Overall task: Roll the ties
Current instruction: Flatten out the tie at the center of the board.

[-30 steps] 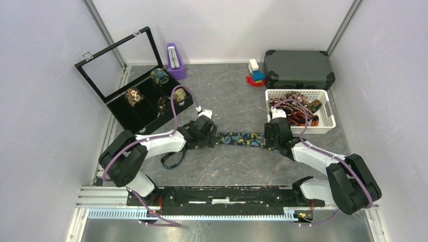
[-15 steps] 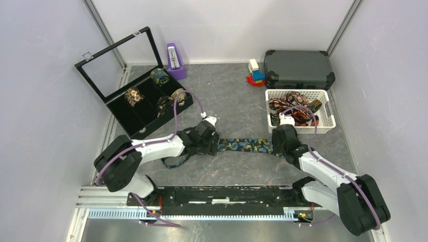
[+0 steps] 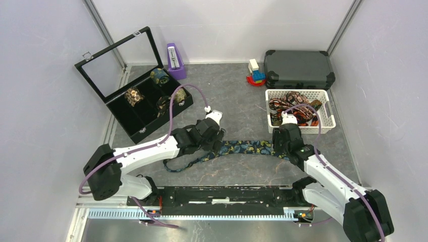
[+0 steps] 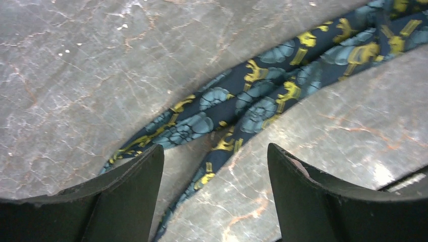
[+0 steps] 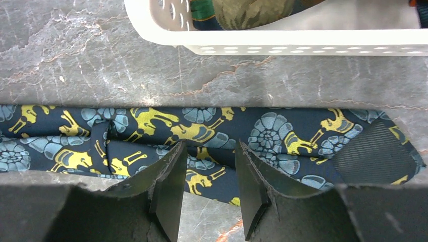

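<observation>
The tie point(image 3: 247, 147) I am working on lies flat on the grey worktop point(image 3: 232, 101), stretched sideways between my two tools. It is dark navy, printed with pale blue rosettes and yellow-gold animal-like figures. Its wide end is on the right, just in front of the white basket point(image 3: 299, 92). Its narrow end runs left, passes my left tool point(image 3: 214, 145) and curls toward the near edge.

From my left wrist, the tie point(image 4: 242, 101) shows as two narrow strands lying side by side and partly overlapping, running diagonally across the worktop. My left tool point(image 4: 214, 156) is spread wide above them, with one strand passing under the gap, and it pinches nothing.

From my right wrist, the wide part of the tie point(image 5: 282, 131) lies smooth, with a crease on its left side where the cloth folds over itself. A plain dark mesh-like patch sits at its pointed tip. My right tool point(image 5: 209, 151) sits over the tie's near edge. Its fingers are parted by a moderate gap in which both cloth and bare worktop show, so it grips nothing.

The basket point(image 5: 303, 48) lies just beyond the tie and holds other ties point(image 3: 295, 108) in a loose tangle. Far left, an open black box point(image 3: 161, 121) holds rolled ties point(image 3: 134, 96) in its compartments.
</observation>
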